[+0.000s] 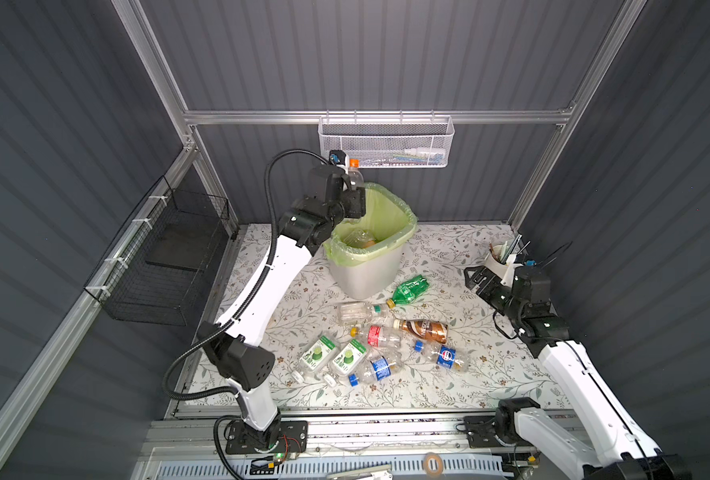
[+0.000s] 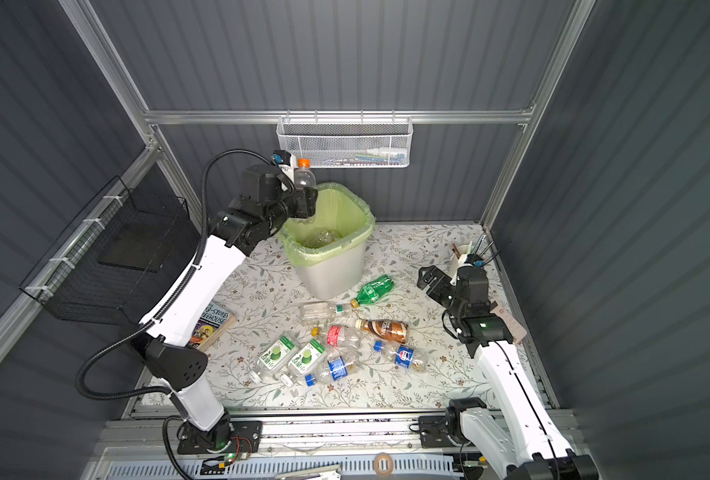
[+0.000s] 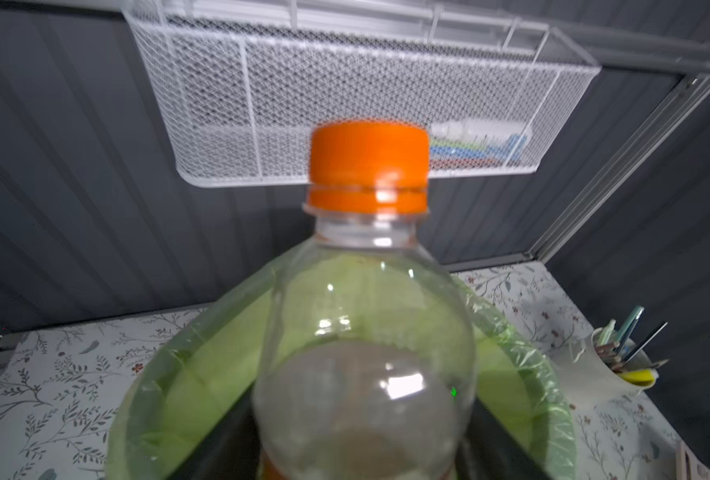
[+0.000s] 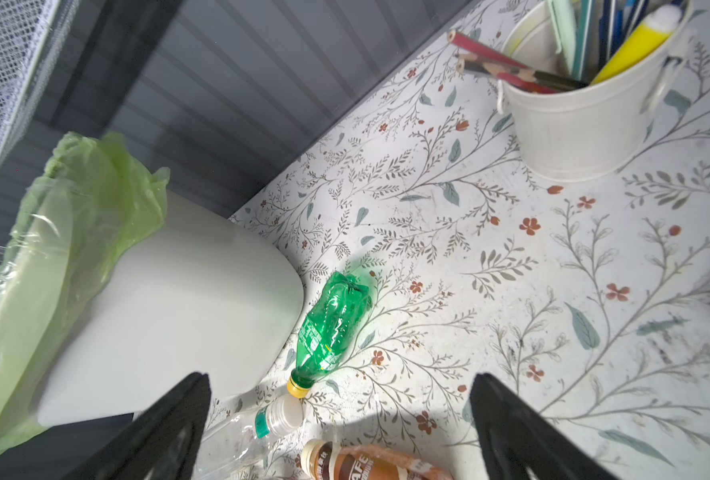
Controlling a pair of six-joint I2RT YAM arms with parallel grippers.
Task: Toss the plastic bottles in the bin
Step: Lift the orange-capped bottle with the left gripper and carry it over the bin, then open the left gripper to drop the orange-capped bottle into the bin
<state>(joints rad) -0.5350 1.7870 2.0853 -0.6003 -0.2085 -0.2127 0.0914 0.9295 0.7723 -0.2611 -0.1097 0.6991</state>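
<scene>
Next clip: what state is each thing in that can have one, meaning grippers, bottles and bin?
bin: upright, lined, holding bottles.
orange-capped bottle: upright, capped, between the left gripper's jaws, above the bin's rim.
left gripper: raised, jaws around that bottle; grip unclear.
right gripper: open, empty.
green bottle: lying crushed, capped, beside the bin.
brown bottle: lying, capped.

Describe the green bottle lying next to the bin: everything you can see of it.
The green bottle is translucent green plastic with a yellow cap and a green label around its middle. It looks empty, and its base end is crumpled and dented. It lies on its side on the floral table, close beside the foot of the bin. Its cap points at the white cap of a clear bottle; whether the two caps touch cannot be told. Nothing grips it.
</scene>
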